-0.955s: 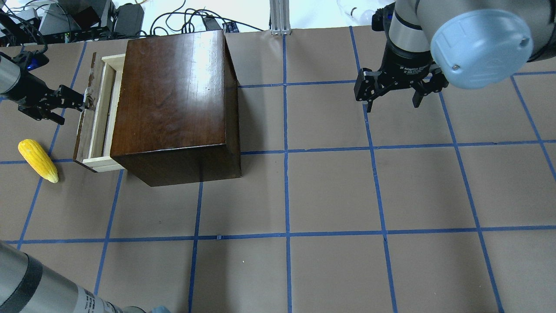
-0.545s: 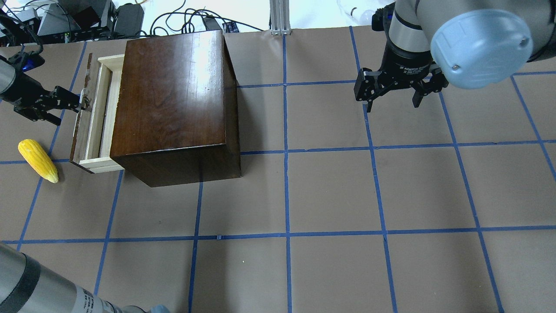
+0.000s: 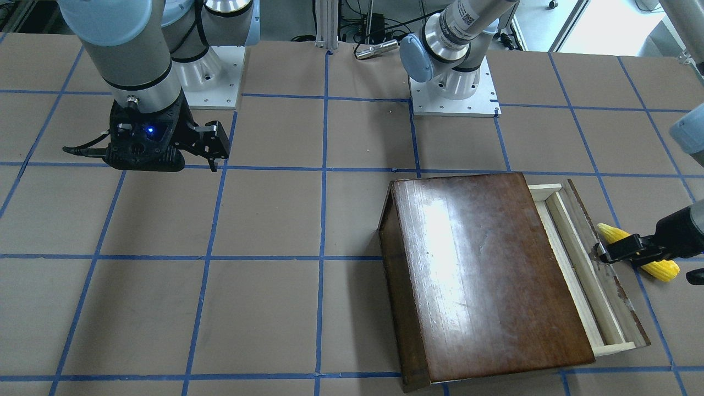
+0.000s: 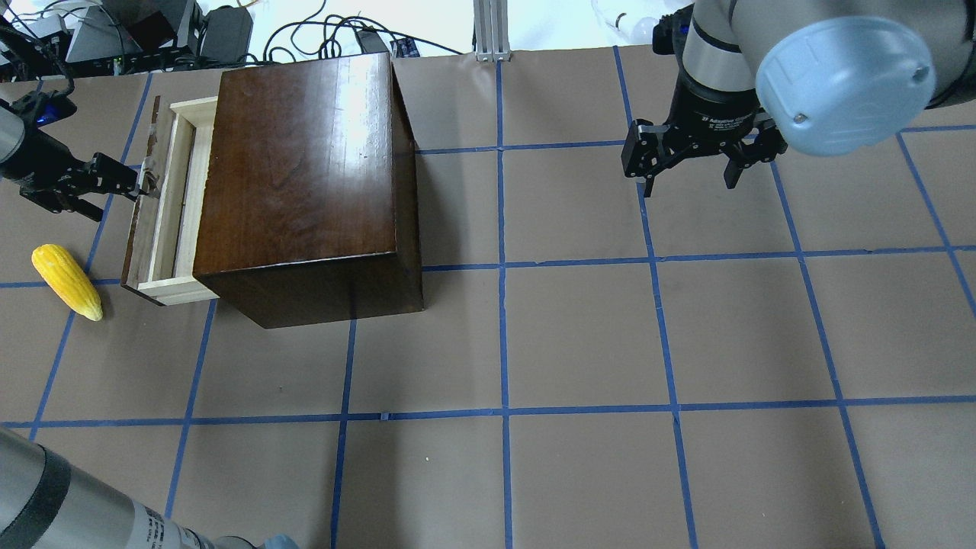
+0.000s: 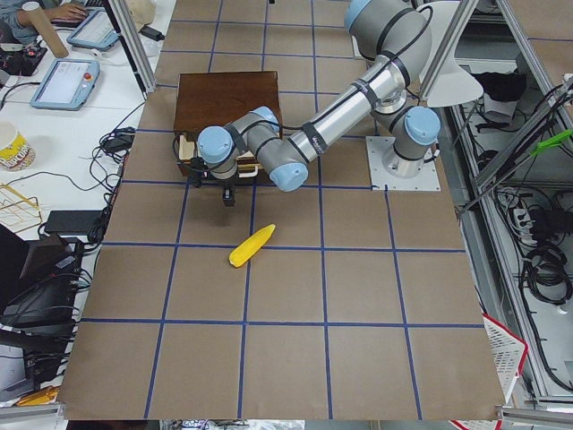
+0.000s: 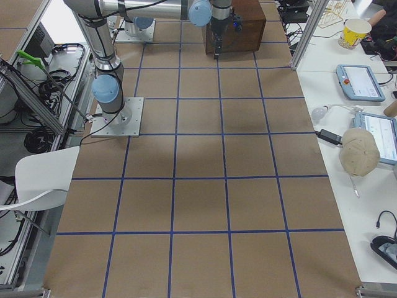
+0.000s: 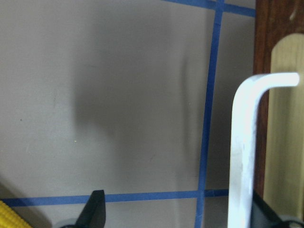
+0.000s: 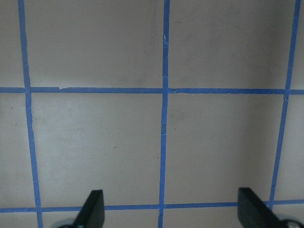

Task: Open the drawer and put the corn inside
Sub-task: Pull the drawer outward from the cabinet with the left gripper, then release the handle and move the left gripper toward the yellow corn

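The drawer [image 4: 162, 200] of pale wood sticks out partly from the left side of the dark-brown box [image 4: 305, 175]. Its grey-brown front panel carries a white metal handle [image 7: 242, 142]. My left gripper [image 4: 116, 197] is open, and one finger [image 4: 122, 177] lies at the handle, as the left wrist view [image 7: 178, 213] shows. The yellow corn [image 4: 67, 282] lies on the table left of the drawer, apart from it and below my left gripper. It also shows in the front view [image 3: 663, 269]. My right gripper [image 4: 688, 183] is open and empty over bare table at the far right.
The table is covered in brown paper with a blue tape grid [image 4: 503, 263]. Cables and equipment [image 4: 152, 30] lie beyond the far edge behind the box. The left arm's forearm [image 4: 69, 511] crosses the near left corner.
The drawer has slid a little further out of the box, to the left, together with my left gripper at its handle. The corn and the right arm have not moved.
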Available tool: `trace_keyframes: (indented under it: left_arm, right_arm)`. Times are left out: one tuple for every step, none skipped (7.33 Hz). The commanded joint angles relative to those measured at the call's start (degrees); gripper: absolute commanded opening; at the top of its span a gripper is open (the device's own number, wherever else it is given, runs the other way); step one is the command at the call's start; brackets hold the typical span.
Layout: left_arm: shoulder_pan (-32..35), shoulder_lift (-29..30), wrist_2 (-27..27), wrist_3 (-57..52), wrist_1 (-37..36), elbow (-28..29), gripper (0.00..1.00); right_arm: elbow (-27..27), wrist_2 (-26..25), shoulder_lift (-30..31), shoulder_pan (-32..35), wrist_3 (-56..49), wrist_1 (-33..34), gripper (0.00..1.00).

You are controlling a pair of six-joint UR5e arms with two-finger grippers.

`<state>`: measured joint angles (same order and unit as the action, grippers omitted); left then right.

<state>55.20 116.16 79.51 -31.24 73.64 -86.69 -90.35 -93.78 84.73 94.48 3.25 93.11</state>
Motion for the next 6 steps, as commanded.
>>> trace_keyframes:
  left_arm:
    - [0.0, 0.0, 0.3, -0.2, 0.0, 0.0, 1.0]
    - [0.0, 0.0, 0.3, -0.2, -0.1, 0.0, 1.0]
    - [0.0, -0.2, 0.3, -0.2, 0.0, 0.1, 1.0]
    - [0.0, -0.6, 0.3, -0.2, 0.0, 0.1, 1.0]
    - [0.0, -1.0, 0.3, -0.2, 0.0, 0.2, 1.0]
    - [0.0, -1.5, 0.5, -0.2, 0.9, 1.7, 1.0]
  right_arm:
    - [0.0, -0.1, 0.0, 0.0, 0.0, 0.0, 1.0]
    - [0.0, 0.0, 0.0, 0.0, 0.0, 0.0, 1.0]
    - [0.0, 0.0, 0.0, 0.0, 0.0, 0.0, 1.0]
    - [0.0, 0.0, 0.0, 0.0, 0.0, 0.0, 1.0]
    - [0.0, 0.0, 0.0, 0.0, 0.0, 0.0, 1.0]
    - [0.0, 0.0, 0.0, 0.0, 0.0, 0.1, 1.0]
